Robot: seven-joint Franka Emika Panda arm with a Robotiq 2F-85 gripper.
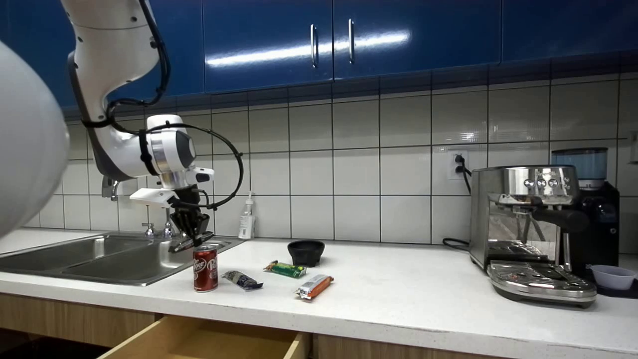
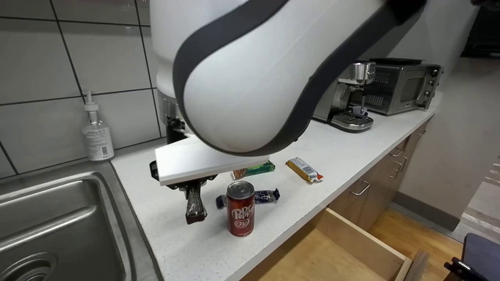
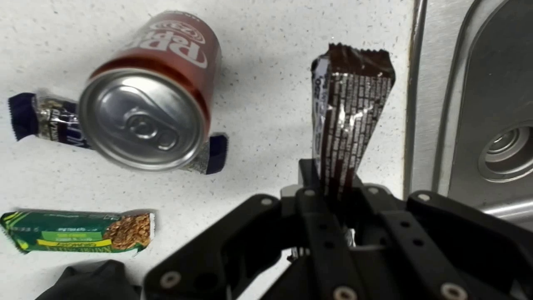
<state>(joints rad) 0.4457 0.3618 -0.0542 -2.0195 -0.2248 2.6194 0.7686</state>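
Counter (image 1: 398,279) ends in a straight front edge, and below it a pulled-out drawer (image 2: 355,238) juts past that edge in both exterior views. On one side the steel sink (image 3: 429,104) cuts in; in the wrist view its rim runs just beside the brown bar (image 3: 354,104). That bar is clamped fast between the fingertips of the gripper (image 3: 335,183), held above the counter between the sink and the can (image 3: 145,121), apart from both. The can stands upright near the front edge, the blue bar (image 3: 58,121) lying just beside its foot. Farther from the sink lie the green bar (image 3: 75,231), close by the black bowl (image 1: 305,254), and the orange bar (image 1: 314,287), nearer the front. Past these a wide stretch of white surface runs on to the coffee machine (image 1: 521,224). At the back the tiled wall (image 1: 354,169) closes off the depth, with the bottle (image 2: 97,136) standing at the sink's rear corner; blue cupboards (image 1: 269,35) overhang the space.

The arm (image 1: 114,40) drops from high up, bends midway, then turns at the wrist so that the gripper points down, a little tilted, above and behind the can in an exterior view. In an exterior view its big rounded joint (image 2: 242,97) hides part of the counter.
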